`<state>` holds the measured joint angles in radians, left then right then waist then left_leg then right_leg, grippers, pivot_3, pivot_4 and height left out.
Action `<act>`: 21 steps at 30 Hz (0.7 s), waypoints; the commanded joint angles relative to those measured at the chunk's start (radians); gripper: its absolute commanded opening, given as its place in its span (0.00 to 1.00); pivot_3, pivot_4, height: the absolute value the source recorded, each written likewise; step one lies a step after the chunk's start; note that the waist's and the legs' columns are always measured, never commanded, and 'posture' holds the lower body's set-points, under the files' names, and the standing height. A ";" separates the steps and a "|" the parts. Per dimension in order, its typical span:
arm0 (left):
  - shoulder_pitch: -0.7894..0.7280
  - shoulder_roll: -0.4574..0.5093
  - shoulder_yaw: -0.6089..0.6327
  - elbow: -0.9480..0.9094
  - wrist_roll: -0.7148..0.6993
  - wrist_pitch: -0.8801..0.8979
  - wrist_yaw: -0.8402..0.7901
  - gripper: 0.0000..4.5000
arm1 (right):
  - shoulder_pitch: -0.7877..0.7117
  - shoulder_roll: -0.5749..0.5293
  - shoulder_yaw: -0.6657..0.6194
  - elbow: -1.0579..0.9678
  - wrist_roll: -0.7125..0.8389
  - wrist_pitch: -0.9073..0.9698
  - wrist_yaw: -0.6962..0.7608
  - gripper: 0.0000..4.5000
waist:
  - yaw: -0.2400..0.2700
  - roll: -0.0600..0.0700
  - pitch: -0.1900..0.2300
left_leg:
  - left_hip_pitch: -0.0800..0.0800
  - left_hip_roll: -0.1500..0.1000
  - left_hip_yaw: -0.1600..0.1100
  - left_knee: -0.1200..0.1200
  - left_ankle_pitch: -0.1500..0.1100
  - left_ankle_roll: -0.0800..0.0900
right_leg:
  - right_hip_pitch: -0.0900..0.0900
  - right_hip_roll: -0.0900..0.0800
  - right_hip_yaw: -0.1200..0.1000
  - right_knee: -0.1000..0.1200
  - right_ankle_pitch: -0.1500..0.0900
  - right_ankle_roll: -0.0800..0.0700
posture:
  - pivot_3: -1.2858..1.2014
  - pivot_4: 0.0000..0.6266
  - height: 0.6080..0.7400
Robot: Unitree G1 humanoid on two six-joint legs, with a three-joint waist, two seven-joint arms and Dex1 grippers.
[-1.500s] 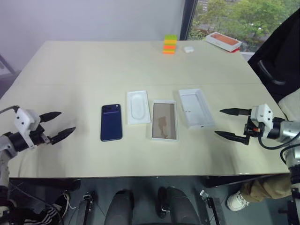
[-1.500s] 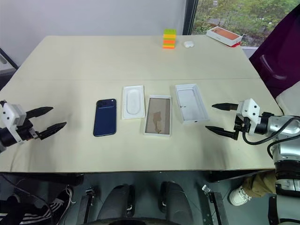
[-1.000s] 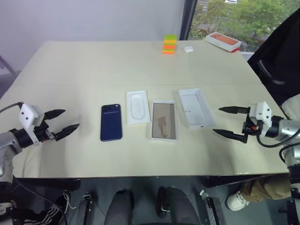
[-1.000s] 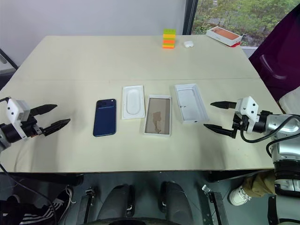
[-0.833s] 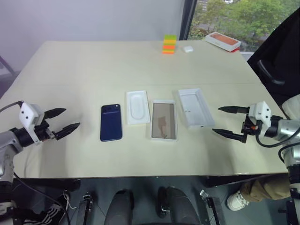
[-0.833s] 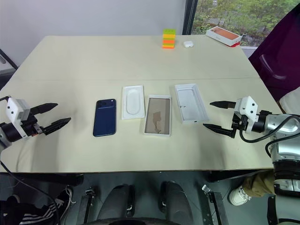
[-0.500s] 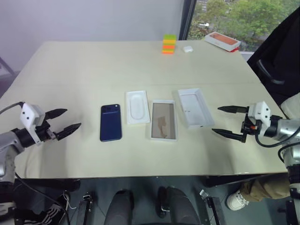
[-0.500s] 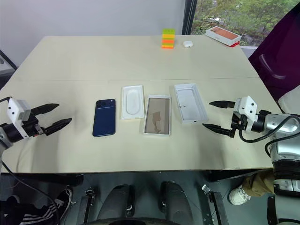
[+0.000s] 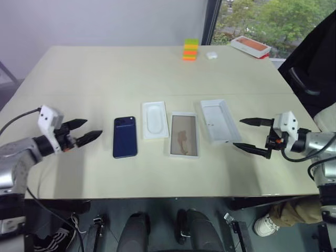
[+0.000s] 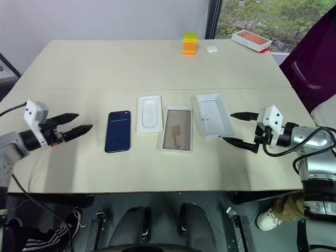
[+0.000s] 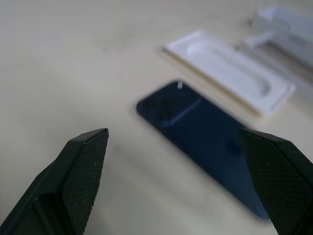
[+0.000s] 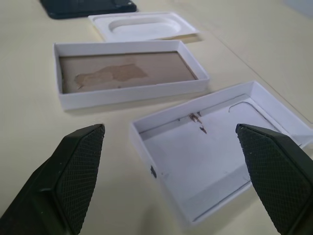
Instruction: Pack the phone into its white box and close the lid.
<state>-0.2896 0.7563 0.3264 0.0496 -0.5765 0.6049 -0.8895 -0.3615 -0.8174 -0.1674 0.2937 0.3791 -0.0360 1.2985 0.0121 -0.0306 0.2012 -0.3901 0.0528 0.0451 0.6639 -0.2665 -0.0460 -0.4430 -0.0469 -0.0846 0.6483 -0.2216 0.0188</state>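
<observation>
I'm lining up the left claw on the phone, so this is the reach before the first grab. Its fingers are spread wide and gripping nothing, hovering just beside the phone. The phone is lying face down on the surface, next to the insert, with the box sitting empty just past that. The lid is resting inside-up beside the box, and my right claw is waiting near it, also wide open and empty. Next I'm figuring the left claw needs to straddle the phone's long edges, a tricky pinch on something that flat. No brand or writing is readable anywhere.
</observation>
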 commanded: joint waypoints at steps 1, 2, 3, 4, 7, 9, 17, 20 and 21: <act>-0.019 -0.034 0.013 -0.099 -0.052 0.095 0.090 1.00 | -0.004 0.002 -0.016 -0.052 0.020 0.030 -0.027 1.00 | -0.004 0.000 0.000 | 0.000 0.000 0.000 0.000 0.000 0.000 | 0.000 0.000 0.000 0.000 0.000 0.000 | 0.52 0.24 1.00; -0.030 -0.057 0.013 -0.123 -0.070 0.134 0.129 1.00 | -0.003 0.005 -0.013 -0.068 0.015 0.027 -0.034 1.00 | -0.005 0.000 0.000 | 0.000 0.000 0.000 0.000 0.000 0.000 | 0.000 0.000 0.000 0.000 0.000 0.000 | 0.52 0.24 1.00; -0.042 -0.086 -0.010 -0.155 -0.062 0.156 0.177 1.00 | -0.006 0.011 -0.008 -0.094 0.019 0.046 -0.044 1.00 | -0.003 0.000 0.000 | 0.000 0.000 0.000 0.000 0.000 0.000 | 0.000 0.001 0.000 0.000 0.000 0.000 | 0.52 0.24 1.00; -0.063 -0.124 -0.020 -0.180 -0.071 0.192 0.233 1.00 | -0.015 0.017 -0.002 -0.113 0.025 0.076 -0.059 1.00 | -0.001 0.000 0.000 | 0.001 0.000 0.000 0.000 0.000 0.000 | 0.000 0.000 0.000 0.001 0.000 0.000 | 0.52 0.24 1.00; -0.122 -0.226 -0.068 -0.206 -0.036 0.257 0.384 1.00 | -0.032 0.041 0.007 -0.147 0.019 0.073 -0.081 1.00 | 0.002 0.000 0.000 | 0.001 0.000 -0.001 0.001 0.000 0.000 | 0.001 0.000 0.001 0.001 0.000 0.000 | 0.52 0.24 1.00; -0.140 -0.258 -0.125 -0.215 0.021 0.269 0.451 1.00 | -0.040 0.055 0.018 -0.174 0.014 0.083 -0.093 1.00 | 0.001 0.000 0.000 | 0.001 -0.001 -0.001 0.001 0.000 0.000 | 0.001 0.000 0.001 0.001 0.000 0.000 | 0.52 0.24 1.00; -0.221 -0.419 -0.119 -0.246 -0.045 0.456 0.619 1.00 | -0.041 0.076 0.041 -0.212 0.010 0.100 -0.115 1.00 | 0.000 -0.001 0.000 | 0.001 -0.001 -0.002 0.001 0.000 0.000 | 0.001 0.000 0.001 0.001 0.000 0.000 | 0.52 0.24 1.00; -0.233 -0.434 -0.126 -0.251 -0.046 0.498 0.639 1.00 | -0.035 0.082 0.046 -0.193 0.000 0.081 -0.112 1.00 | 0.000 -0.001 0.000 | 0.001 -0.001 -0.002 0.001 0.000 0.000 | 0.001 0.000 0.001 0.001 0.000 0.000 | 0.52 0.24 1.00; -0.234 -0.436 -0.126 -0.253 -0.048 0.503 0.640 1.00 | -0.033 0.084 0.048 -0.190 -0.002 0.077 -0.112 1.00 | -0.001 -0.001 0.000 | 0.001 -0.001 -0.002 0.001 0.000 0.000 | 0.001 0.000 0.001 0.001 0.000 0.000 | 0.52 0.24 1.00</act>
<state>-0.5097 0.3178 0.1859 -0.1632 -0.6124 1.0962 -0.2555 -0.3896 -0.7314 -0.1119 0.1144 0.3744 0.0589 1.1871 0.0112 -0.0312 0.2011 -0.3895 0.0517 0.0430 0.6653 -0.2663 -0.0461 -0.4417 -0.0466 -0.0838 0.6492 -0.2216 0.0189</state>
